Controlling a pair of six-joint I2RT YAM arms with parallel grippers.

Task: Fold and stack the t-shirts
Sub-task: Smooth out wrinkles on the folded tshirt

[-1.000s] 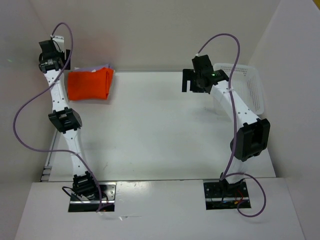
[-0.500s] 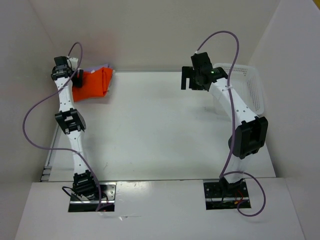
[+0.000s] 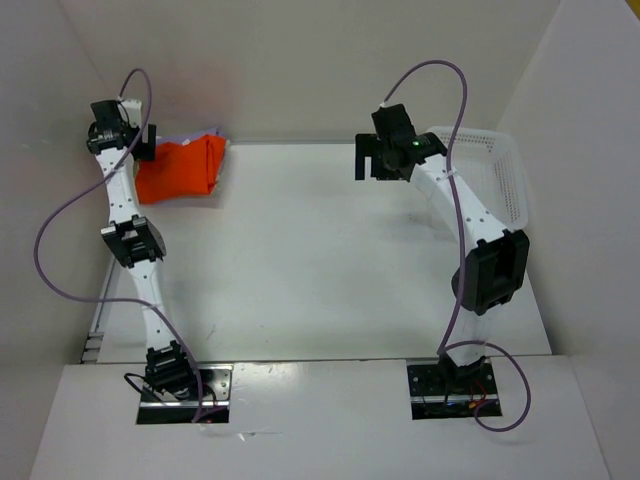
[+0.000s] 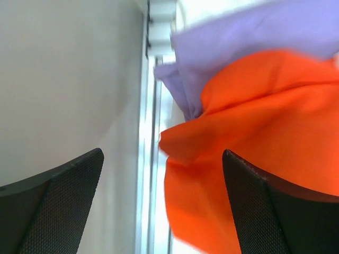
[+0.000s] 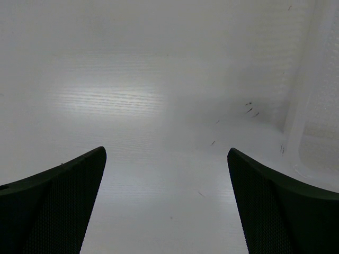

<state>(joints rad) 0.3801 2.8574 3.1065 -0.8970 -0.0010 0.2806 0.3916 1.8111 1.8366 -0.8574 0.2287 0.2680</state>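
Note:
A folded orange t-shirt [image 3: 185, 167] lies at the table's far left corner on top of a lilac one [image 3: 195, 136], whose edge peeks out behind. In the left wrist view the orange shirt [image 4: 265, 137] fills the right side with the lilac shirt [image 4: 249, 37] above it. My left gripper [image 3: 143, 142] is open and empty, raised at the shirts' left edge by the wall. My right gripper [image 3: 372, 158] is open and empty above bare table at the far right; its wrist view shows only white table [image 5: 159, 132] between the fingers.
A white mesh basket [image 3: 492, 170] stands at the far right, its wall showing in the right wrist view [image 5: 318, 106]. White walls enclose the table on the left, back and right. A metal rail [image 4: 151, 132] runs along the left wall.
My left gripper came in over the orange shirt's left edge, then moved back toward the wall; the shirt's left side is now rumpled. My right gripper drifted slightly left.

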